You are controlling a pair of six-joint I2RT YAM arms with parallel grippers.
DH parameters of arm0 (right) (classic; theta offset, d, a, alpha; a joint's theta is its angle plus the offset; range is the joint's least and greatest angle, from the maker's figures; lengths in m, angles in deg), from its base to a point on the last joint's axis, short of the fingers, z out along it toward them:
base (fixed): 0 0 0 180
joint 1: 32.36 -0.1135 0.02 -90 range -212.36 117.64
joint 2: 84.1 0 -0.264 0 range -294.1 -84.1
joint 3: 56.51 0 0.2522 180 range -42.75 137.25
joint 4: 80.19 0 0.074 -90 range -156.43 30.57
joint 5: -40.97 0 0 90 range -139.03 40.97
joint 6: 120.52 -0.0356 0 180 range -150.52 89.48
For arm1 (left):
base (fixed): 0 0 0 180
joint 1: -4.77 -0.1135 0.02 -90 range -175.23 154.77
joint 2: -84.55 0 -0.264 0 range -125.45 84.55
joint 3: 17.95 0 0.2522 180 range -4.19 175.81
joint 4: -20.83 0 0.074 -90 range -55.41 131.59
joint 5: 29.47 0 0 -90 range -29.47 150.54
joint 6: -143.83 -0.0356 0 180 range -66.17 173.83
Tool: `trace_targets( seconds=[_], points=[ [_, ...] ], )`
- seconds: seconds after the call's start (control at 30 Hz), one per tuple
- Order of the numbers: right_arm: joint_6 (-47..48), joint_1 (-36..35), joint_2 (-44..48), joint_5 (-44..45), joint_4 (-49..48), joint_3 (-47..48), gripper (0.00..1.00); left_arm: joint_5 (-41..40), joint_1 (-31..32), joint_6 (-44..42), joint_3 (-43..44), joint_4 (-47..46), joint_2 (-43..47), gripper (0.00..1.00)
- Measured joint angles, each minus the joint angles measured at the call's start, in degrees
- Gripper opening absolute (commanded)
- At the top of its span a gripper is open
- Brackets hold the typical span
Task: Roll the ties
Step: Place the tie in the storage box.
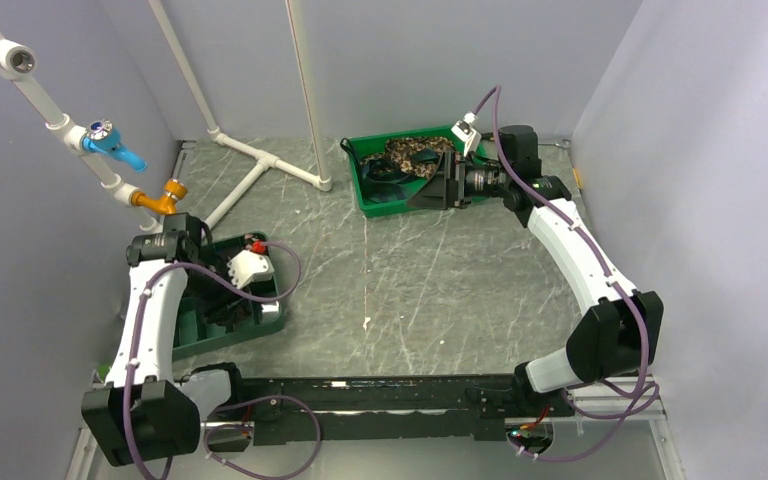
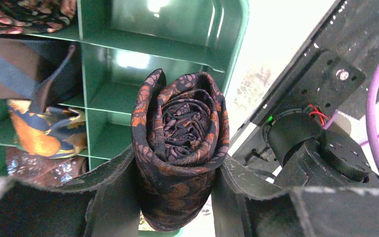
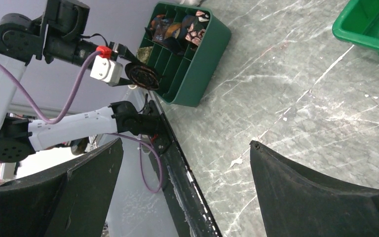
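The left gripper [image 2: 175, 170] clamps a rolled tie [image 2: 180, 123] over the green divided box [image 2: 143, 44]. The right gripper [image 3: 185, 145] stands with fingers wide apart at the tray [image 1: 368, 200] of loose ties [image 1: 415, 155]

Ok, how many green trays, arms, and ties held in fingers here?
Green trays: 2, divided tray and open bin
Arms: 2, left arm and right arm
Ties held: 1, rolled tie in the left fingers
Total: 5

Tightly rolled tie [image 2: 180, 148] (dark, rust-patterned) clamped between fingers [image 2: 113, 197]
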Motion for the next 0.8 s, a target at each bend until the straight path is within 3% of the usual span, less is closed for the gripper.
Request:
trace_targets(
  seconds=[0.4,0.8],
  points=[
    [0.0,0.13,0.22,0.0,0.02,-1.51,1.0,-0.66,0.09,-2.62,-0.39,1.11,-8.59,0.0],
    [0.02,0.92,0.22,-0.02,0.07,-1.49,1.0,-2.49,1.38,-0.15,-4.57,-6.58,-12.5,0.0]
  ],
)
